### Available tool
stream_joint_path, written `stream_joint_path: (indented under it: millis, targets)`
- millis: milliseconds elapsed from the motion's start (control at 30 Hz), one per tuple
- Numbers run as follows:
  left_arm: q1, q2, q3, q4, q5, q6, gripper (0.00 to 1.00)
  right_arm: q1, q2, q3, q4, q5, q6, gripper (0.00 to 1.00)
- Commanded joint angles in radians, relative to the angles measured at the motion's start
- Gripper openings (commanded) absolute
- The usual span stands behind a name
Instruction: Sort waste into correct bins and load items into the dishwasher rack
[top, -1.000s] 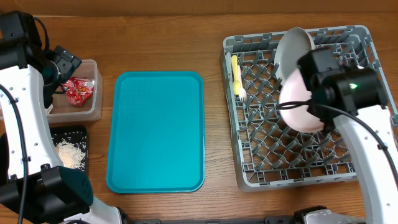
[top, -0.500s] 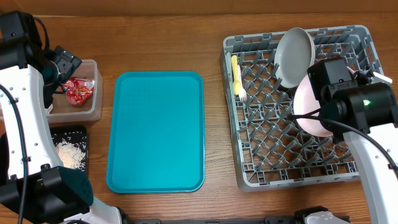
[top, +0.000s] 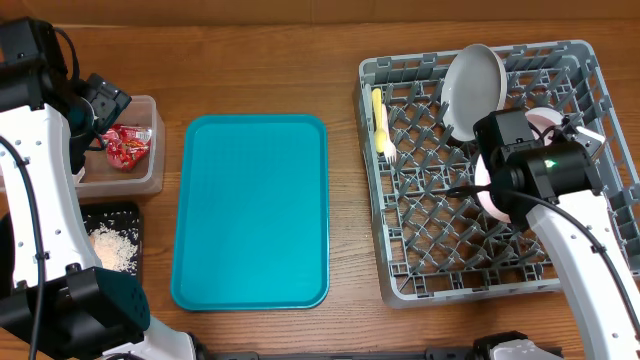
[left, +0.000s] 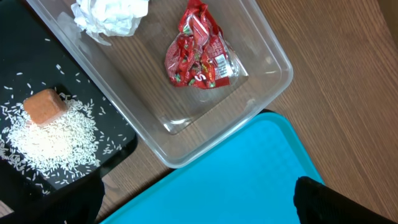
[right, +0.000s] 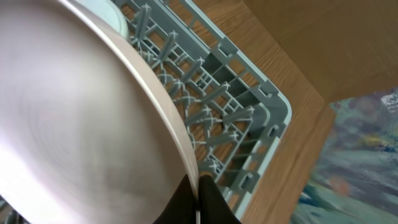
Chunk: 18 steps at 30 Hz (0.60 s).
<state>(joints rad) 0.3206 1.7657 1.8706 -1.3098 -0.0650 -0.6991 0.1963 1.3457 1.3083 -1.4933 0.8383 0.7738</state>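
1. Rice grains (left: 56, 137) and an orange cube (left: 45, 106) are lying in the black tray (left: 25, 37), near left
2. The left gripper (left: 199, 194) is hovering over the clear tub, fingers spread, empty
3. Red wrappers (left: 199, 56) and a napkin (left: 109, 15) are sitting inside the clear tub (left: 273, 56)
4. The right gripper (right: 198, 199) is pinching the pink plate (right: 81, 124) by its rim, upright over the rack (top: 480, 290)
5. A white plate (top: 475, 85) is leaning at the rack's far side, a yellow spoon (top: 379, 120) lying to its left

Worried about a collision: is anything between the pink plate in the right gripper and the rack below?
Nothing visible. The pink plate is over bare pegs of the rack; the white plate stands close beside it.
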Motion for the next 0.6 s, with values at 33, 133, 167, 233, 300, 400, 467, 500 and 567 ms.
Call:
stream_joint_path:
  millis: [33,133,167,233,300,400,467,500,567]
  targets:
    - [0.000,0.000,-0.002,0.002,-0.013,0.004,0.99,-0.001,-0.010,-0.040,0.021,0.042,0.011,0.04]
    - [0.000,0.000,-0.002,0.002,-0.013,0.004,1.00,-0.001,-0.009,-0.041,0.009,0.036,0.011,0.04]
    - [0.000,0.000,-0.002,0.002,-0.013,0.004,1.00,-0.001,-0.009,-0.041,0.000,0.036,0.011,0.04]
    - [0.000,0.000,-0.002,0.002,-0.013,0.004,1.00,-0.001,-0.009,-0.041,-0.004,0.032,0.011,0.04]
    - [0.000,0.000,-0.002,0.002,-0.013,0.004,1.00,-0.001,-0.009,-0.041,-0.003,0.013,0.011,0.04]
    - [0.000,0.000,-0.002,0.002,-0.013,0.004,1.00,-0.001,-0.009,-0.041,-0.019,0.006,0.011,0.04]
    - [0.000,0.000,-0.002,0.002,-0.013,0.004,1.00,-0.001,-0.009,-0.041,-0.027,0.006,0.011,0.04]
    - [0.000,0.000,-0.002,0.002,-0.013,0.004,1.00,-0.001,-0.009,-0.041,-0.030,0.006,0.011,0.04]
    - [0.000,0.000,-0.002,0.002,-0.013,0.004,1.00,-0.001,-0.009,-0.041,-0.031,0.004,0.011,0.04]
